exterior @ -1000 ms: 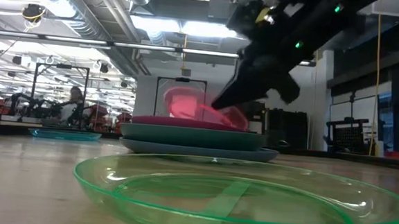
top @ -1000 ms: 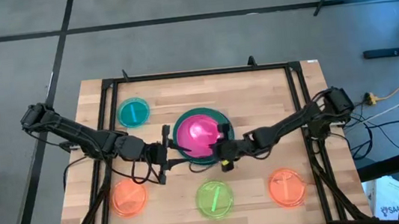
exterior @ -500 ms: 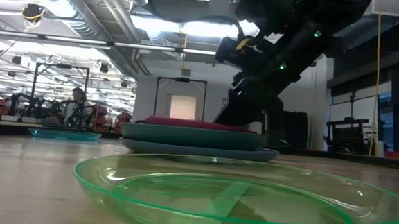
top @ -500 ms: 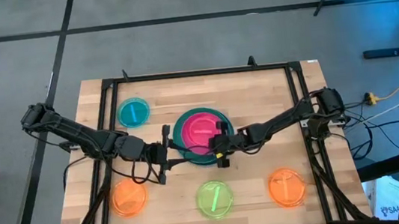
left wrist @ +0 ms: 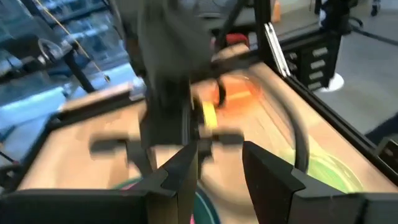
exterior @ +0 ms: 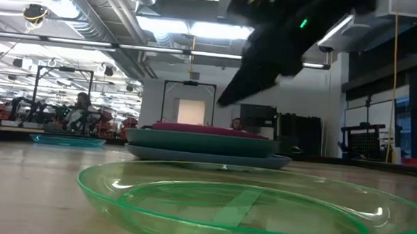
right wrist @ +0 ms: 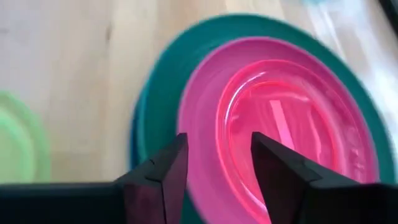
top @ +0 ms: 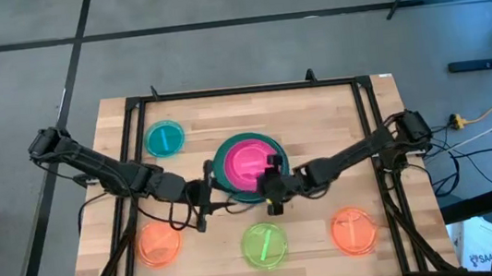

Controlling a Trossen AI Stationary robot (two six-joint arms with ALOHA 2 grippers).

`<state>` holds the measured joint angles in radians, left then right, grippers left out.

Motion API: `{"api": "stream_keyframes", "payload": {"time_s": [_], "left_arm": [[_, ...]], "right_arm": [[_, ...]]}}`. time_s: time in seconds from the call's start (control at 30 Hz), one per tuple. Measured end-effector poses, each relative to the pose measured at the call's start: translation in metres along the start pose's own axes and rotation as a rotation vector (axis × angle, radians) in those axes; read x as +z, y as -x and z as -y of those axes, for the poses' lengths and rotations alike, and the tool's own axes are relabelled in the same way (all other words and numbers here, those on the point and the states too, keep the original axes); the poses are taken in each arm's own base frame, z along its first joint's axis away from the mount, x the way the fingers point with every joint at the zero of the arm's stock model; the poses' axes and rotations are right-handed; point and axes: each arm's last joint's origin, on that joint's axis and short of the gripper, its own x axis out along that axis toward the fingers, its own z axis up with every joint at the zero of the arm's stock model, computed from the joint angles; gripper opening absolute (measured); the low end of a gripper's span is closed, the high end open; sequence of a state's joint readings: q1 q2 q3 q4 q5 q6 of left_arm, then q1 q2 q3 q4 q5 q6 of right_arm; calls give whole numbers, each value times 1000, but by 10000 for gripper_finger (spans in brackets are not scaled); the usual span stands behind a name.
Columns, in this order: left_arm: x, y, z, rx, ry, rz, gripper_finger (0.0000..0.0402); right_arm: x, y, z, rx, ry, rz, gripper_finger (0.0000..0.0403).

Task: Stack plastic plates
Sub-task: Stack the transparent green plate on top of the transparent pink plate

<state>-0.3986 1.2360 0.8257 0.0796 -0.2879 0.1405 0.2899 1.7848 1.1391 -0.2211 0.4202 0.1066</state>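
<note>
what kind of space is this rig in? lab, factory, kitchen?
Likely a robotics lab or workshop: exposed ceiling ducts and strip lights, other workstations with a person behind, grey taped floor around the wooden table.

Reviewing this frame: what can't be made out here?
- Plates under the magenta plate: the low view shows only edges, so the count is unclear.
- Left wrist view: motion blur smears the right gripper.
- Orange plates: hidden from the low view.
- Left gripper: nothing between its fingers.
</note>
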Motion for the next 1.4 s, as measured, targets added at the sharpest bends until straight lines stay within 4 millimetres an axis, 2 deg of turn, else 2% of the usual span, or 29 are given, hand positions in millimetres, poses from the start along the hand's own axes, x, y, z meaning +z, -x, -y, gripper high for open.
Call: {"api": "stream_keyframes", "payload": {"time_s": [0.1,0.4,0.6,0.83,1.03,1.2,1.4], "left_arm": [[-4,1,13,-41,-7,-44,121],[0,19,53,-42,-33,-20,121],[1,28,69,-75,-29,-10,121],[-15,34,82,-120,-15,-72,121],[-29,33,83,-120,44,-111,121],[-30,32,82,-114,75,-110,121],[-30,32,82,-117,79,-108,121]], "right_arm": [[6,14,-20,11,-59,39,169],[-11,46,-77,130,-272,25,169],[-27,55,-103,152,-414,8,170],[-49,42,-109,103,-585,-59,169],[-55,29,-113,96,-707,-108,169],[-62,20,-109,71,-728,-182,169],[-61,18,-105,47,-734,-177,169]]}}
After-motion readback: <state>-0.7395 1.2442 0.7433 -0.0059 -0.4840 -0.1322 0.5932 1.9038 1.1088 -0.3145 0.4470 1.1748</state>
